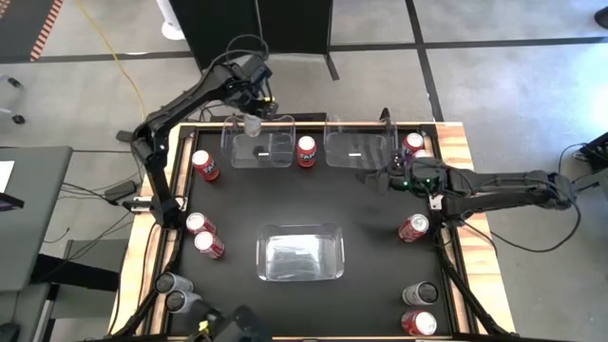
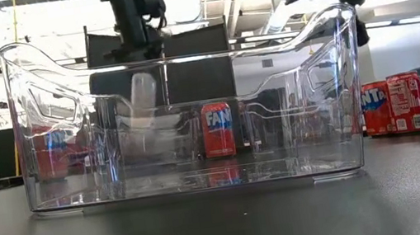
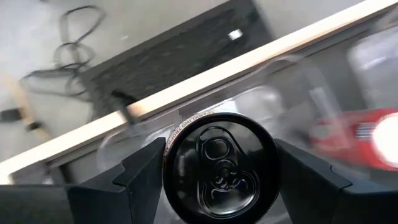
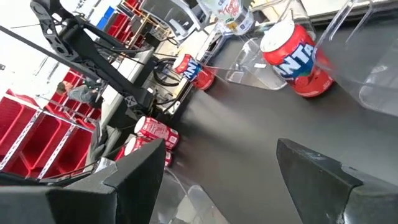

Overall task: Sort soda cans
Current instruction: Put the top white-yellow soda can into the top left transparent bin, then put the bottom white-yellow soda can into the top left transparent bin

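Up over the far-left clear bin point(image 1: 261, 144), my left hand point(image 1: 253, 122) held a silver-grey can point(image 3: 219, 169) upright, its two fingers point(image 3: 146, 174) pressed against the can's opposite sides; in the low view that can point(image 2: 143, 101) hung behind the middle bin's walls, seen through the clear plastic. A red can point(image 1: 306, 151) stood upright between that bin and the far-right bin point(image 1: 359, 144). My right hand point(image 1: 372, 177) hovered just in front of the far-right bin with its fingers point(image 4: 134, 171) spread wide and nothing between them. Beside it, two red cans point(image 1: 413, 144) stood at the right end of that bin, and another red can point(image 1: 413, 228) stood upright lower down near the right edge. On the left side stood one red can point(image 1: 205, 166) and a pair of red cans point(image 1: 202, 233). Two silver-grey cans point(image 1: 175, 293) sat at the near-left corner of the tabletop point(image 1: 370, 271); a silver-grey can point(image 1: 419, 294) and a red can point(image 1: 418, 323) sat at the near-right. The third clear bin point(image 1: 300, 253) stood in the middle.
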Controlling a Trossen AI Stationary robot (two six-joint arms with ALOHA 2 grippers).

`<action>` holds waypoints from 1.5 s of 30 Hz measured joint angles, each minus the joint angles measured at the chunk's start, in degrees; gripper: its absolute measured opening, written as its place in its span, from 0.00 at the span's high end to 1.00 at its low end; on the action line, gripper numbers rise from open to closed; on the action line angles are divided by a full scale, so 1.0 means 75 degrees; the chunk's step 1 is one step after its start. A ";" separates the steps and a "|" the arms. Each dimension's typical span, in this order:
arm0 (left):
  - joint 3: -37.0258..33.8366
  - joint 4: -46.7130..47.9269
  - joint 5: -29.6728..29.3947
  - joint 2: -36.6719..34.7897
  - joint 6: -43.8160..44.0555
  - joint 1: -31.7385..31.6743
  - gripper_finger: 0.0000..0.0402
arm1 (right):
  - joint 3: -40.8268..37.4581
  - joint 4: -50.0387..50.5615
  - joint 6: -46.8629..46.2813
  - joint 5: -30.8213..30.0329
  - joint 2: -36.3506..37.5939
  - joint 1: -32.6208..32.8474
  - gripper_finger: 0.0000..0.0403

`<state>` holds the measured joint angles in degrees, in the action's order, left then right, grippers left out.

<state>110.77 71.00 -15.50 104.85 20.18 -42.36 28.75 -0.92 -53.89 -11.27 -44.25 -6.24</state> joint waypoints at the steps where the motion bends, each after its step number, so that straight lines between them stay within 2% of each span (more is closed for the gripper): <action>1: -0.0185 0.0006 -0.0143 -0.0002 0.0043 -0.0032 0.37 | 0.0000 0.0048 -0.0023 -0.0089 0.0001 0.0071 0.20; 6: -0.1288 -0.0649 -0.0180 -0.0129 0.0260 -0.0237 0.37 | 0.0000 0.0164 -0.0194 -0.0649 0.0003 0.0520 0.20; 13: -0.2706 -0.1922 -0.0106 -0.0814 0.0435 -0.0528 0.37 | 0.0000 0.0300 -0.0418 -0.1500 0.0001 0.1058 0.20; 21: -0.4037 -0.3124 0.0059 -0.1415 0.0730 -0.0836 0.37 | 0.0000 0.0316 -0.0601 -0.1553 0.0000 0.1005 0.20; 32: -0.4236 -0.2940 -0.0004 -0.1554 0.0840 -0.0886 0.22 | 0.0000 0.0181 -0.0623 -0.1524 0.0000 0.0977 0.18; 39: -0.4210 -0.3019 -0.0167 -0.2142 0.0570 -0.1149 0.13 | 0.0000 0.0050 -0.0431 -0.1666 0.0000 0.1005 0.09; 45: -0.4207 -0.2967 0.0079 -0.3264 0.0050 -0.1172 0.12 | 0.0000 -0.0275 -0.0426 -0.1923 0.0000 0.0914 0.08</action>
<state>79.22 48.75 -14.90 80.37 20.55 -51.15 28.75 -2.98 -57.09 -25.69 -44.25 0.62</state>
